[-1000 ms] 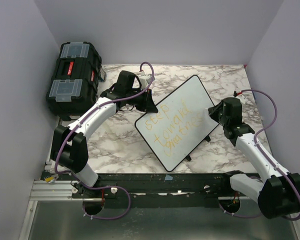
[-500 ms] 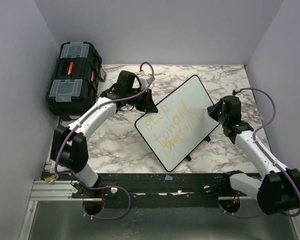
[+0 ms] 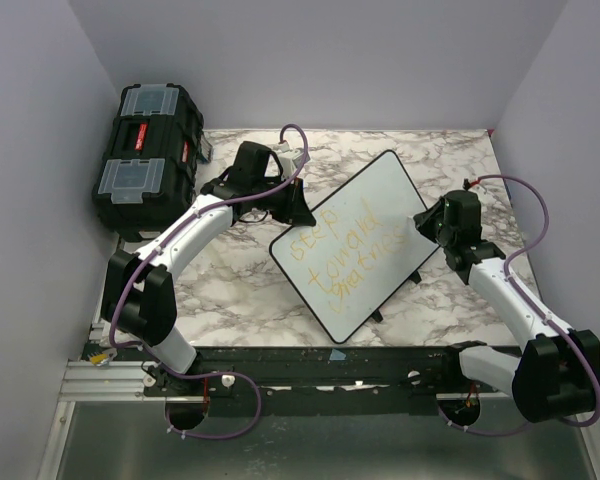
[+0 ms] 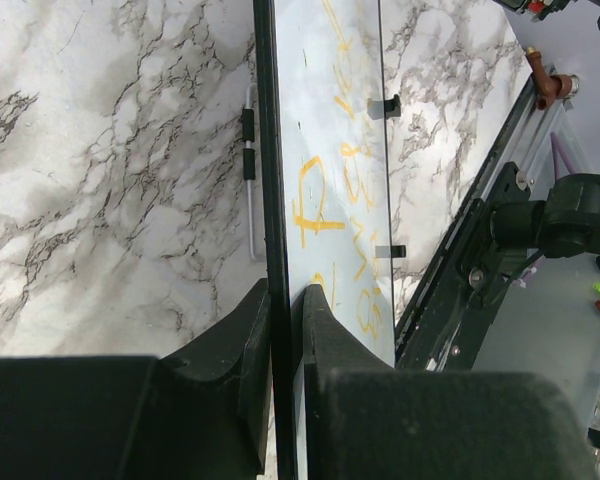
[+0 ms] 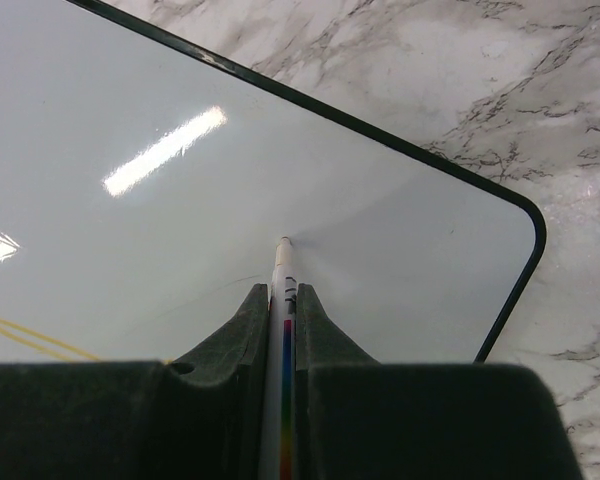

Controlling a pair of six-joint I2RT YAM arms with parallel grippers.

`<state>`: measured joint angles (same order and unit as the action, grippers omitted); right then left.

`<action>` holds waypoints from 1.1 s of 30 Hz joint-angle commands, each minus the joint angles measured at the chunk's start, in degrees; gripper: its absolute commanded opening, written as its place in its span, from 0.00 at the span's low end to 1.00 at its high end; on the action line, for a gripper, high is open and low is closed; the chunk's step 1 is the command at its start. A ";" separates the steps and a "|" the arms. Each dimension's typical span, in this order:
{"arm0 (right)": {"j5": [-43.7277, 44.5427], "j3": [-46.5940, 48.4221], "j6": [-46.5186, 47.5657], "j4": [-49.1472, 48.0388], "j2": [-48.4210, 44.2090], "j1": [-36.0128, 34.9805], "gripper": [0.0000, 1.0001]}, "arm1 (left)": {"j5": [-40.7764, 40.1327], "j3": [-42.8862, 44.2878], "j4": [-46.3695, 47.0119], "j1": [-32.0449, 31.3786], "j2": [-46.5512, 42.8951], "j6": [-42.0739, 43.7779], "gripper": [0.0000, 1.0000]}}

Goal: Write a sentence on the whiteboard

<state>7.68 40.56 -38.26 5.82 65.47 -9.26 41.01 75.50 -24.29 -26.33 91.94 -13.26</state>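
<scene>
The whiteboard [image 3: 380, 185] sits on the marble counter [image 3: 230, 290] between the 2 tools, the orange sentence [image 3: 345, 255] across it in 3 lines. The left tool [image 4: 285, 295] is clenched on its black rim. The right tool [image 5: 283, 292] grasps a marker [image 5: 283, 262], its tip at the board near a rounded corner.

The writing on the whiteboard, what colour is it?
Yellow-orange writing on the white whiteboard, clearest in the left wrist view.
</scene>
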 commanded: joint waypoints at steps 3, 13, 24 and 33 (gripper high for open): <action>-4.95 0.30 1.42 -0.54 0.57 0.10 0.01 | -0.67 -0.80 -0.51 -1.31 0.01 6.66 0.00; -7.31 -1.70 2.44 0.40 -0.06 0.12 0.01 | -0.67 -0.89 -0.43 -1.34 -0.01 6.45 0.00; -7.26 -4.51 2.62 3.36 -3.24 0.12 0.01 | -0.56 -0.80 -0.23 -1.36 0.17 6.20 0.00; -3.33 -4.94 2.93 4.02 -3.01 0.12 0.01 | -0.64 -0.89 -0.28 -1.29 0.04 6.09 0.00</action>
<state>3.11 37.10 -36.36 6.13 61.69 -8.88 40.99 75.50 -24.51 -26.33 91.94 -13.26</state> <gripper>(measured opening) 0.126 0.135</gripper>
